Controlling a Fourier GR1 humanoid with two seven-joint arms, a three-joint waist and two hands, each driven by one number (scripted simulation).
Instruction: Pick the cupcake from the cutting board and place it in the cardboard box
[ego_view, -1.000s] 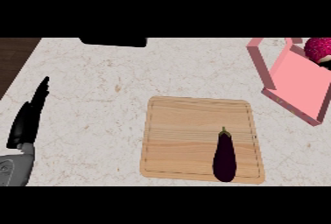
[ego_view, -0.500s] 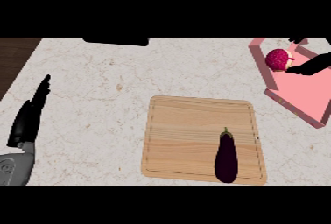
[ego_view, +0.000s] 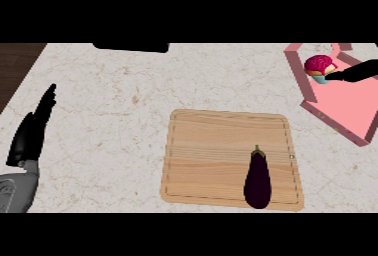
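Since half a second ago the cupcake (ego_view: 318, 66) has tipped to show its blue cup, over the pink box (ego_view: 341, 113) at upper right, the right hand (ego_view: 355, 71) touching it, grip unclear; the left hand (ego_view: 32, 131) rests open at left.

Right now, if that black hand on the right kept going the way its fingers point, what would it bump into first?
The cupcake. The right hand points left across the pink box, and its fingers seem to touch the cupcake already, though depth is unclear.
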